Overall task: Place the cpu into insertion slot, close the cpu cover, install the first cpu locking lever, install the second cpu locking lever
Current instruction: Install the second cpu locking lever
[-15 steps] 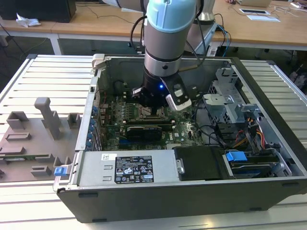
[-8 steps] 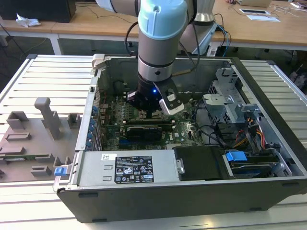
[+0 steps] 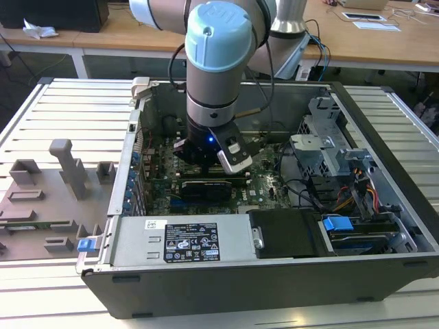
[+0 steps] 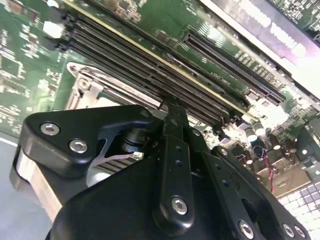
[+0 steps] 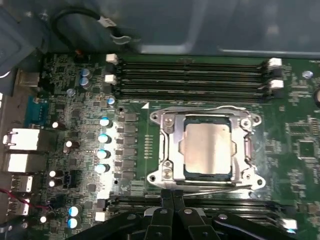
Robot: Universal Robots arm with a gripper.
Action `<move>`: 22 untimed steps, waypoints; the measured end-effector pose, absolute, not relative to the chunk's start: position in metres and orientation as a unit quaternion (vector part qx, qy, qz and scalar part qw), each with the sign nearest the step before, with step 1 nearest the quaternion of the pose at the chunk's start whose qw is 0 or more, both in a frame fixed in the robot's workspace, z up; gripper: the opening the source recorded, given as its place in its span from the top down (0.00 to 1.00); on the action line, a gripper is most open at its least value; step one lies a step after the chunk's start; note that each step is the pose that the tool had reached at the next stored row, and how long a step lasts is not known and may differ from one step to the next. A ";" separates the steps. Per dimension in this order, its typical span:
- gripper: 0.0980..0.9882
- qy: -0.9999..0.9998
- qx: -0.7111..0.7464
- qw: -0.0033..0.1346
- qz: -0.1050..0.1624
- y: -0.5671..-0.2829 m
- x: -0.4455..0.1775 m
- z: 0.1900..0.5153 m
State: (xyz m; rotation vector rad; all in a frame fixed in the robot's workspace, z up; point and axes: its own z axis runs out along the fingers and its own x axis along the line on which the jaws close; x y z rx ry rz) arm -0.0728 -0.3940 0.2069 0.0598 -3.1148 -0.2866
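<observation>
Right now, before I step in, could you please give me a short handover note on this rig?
Tool: fingers together, tips at the edge of the socket frame, holding nothing that I can make out.
Things: the cpu lies flat in the insertion slot; the cpu cover is down around it.
Done: cpu placed, cover closed.
Left: the first lever, just by the tool tips, and the second lever, along the opposite side. Both lie low against the frame; whether either is latched cannot be told.

Silvery-grey cpu (image 5: 207,147); silver cpu cover (image 5: 170,145); green motherboard (image 5: 295,125); black end effector (image 5: 172,197); probably dark-grey case (image 3: 274,288).
</observation>
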 end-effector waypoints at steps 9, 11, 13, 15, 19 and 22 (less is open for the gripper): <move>0.99 -0.994 0.042 0.008 -0.103 -0.389 -0.085 0.201; 0.99 -0.993 0.053 0.009 -0.103 -0.385 -0.085 0.200; 0.99 -0.993 0.058 0.010 -0.103 -0.383 -0.085 0.199; 0.99 -0.993 0.063 0.011 -0.104 -0.382 -0.085 0.199; 0.99 -0.992 0.072 0.011 -0.106 -0.384 -0.085 0.199; 0.99 -0.991 0.073 0.011 -0.109 -0.384 -0.083 0.214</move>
